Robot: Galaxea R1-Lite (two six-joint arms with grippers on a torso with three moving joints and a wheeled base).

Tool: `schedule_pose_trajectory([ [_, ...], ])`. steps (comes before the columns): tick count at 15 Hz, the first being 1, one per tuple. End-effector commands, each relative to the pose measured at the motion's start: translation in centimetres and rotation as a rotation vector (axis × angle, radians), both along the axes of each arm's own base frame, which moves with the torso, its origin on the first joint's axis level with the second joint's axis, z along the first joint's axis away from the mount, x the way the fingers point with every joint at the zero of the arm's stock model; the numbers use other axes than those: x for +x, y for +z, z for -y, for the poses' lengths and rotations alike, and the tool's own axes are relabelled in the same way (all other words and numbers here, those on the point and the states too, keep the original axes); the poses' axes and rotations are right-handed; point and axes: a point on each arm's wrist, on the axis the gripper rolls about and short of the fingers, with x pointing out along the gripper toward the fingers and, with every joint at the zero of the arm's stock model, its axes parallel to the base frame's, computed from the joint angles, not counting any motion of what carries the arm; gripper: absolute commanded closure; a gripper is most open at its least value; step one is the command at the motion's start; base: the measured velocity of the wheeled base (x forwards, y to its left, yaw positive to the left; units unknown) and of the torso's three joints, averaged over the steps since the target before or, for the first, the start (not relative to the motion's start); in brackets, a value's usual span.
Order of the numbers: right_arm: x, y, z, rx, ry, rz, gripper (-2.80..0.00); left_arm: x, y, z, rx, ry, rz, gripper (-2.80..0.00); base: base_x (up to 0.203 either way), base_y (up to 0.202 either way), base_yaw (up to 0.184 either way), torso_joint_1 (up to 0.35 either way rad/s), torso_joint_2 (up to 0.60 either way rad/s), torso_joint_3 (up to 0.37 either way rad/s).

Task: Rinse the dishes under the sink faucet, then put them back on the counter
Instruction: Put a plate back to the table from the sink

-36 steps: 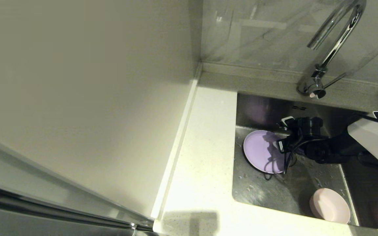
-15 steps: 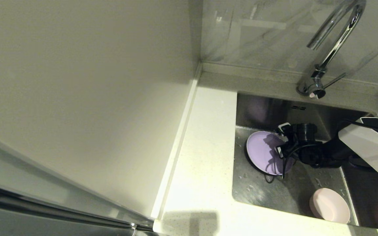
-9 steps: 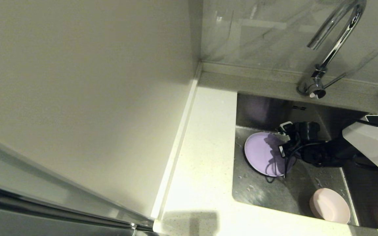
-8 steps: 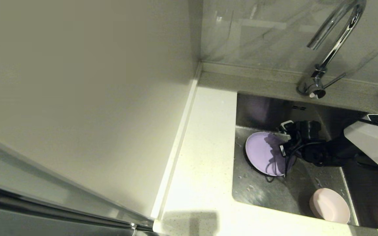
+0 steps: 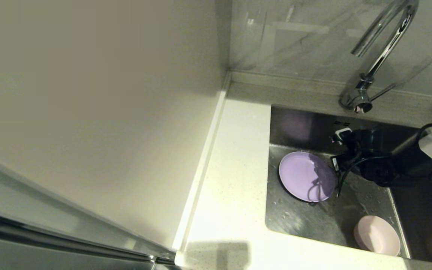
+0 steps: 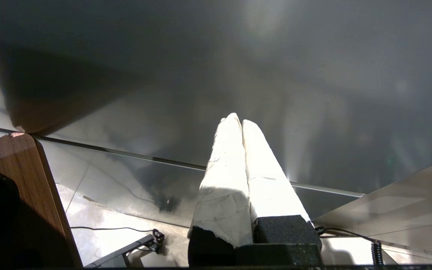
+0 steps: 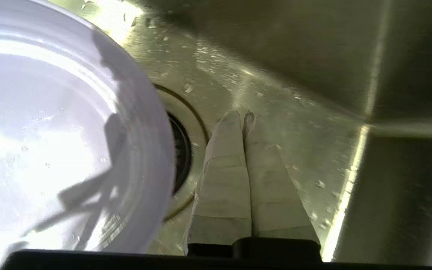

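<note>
The right tool (image 7: 243,114) is seen pressed together, empty, beside the flat round lavender plate (image 5: 306,176) in the brushed steel sink (image 5: 306,219); the left tool (image 6: 238,120) is likewise pressed together, parked.

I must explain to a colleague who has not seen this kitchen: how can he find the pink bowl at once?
Find the steel sink set into the white counter, below the chrome faucet. The pink bowl lies on the sink floor in the near corner on the robot's right. The only other dish visible there, the lavender plate, is wider and flatter.
</note>
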Motion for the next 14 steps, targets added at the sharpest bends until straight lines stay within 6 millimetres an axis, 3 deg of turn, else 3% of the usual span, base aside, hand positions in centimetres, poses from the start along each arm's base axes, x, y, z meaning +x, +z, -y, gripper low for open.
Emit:
schedule_pose_trajectory([
  [1,-1.0,1.1,0.1,-0.006,-0.005,0.01,0.0,0.0,-0.1,0.0,0.0,-0.002,-0.002,0.0,0.0,0.0,0.0,0.0,0.0,0.0],
  [7,-0.9,-2.7,-0.4,-0.022,0.006,-0.097,0.0,0.0,-0.1,0.0,0.0,0.0,-0.003,0.0,0.0,0.0,0.0,0.0,0.0,0.0],
  [10,-1.1,-1.4,-0.4,0.004,-0.01,-0.063,0.0,0.0,-0.1,0.0,0.0,-0.001,-0.003,0.0,0.0,0.0,0.0,0.0,0.0,0.0],
  [14,-2.6,-0.4,-0.7,0.003,-0.006,-0.159,0.0,0.0,-0.1,0.0,0.0,0.0,-0.002,0.0,0.0,0.0,0.0,0.0,0.0,0.0],
])
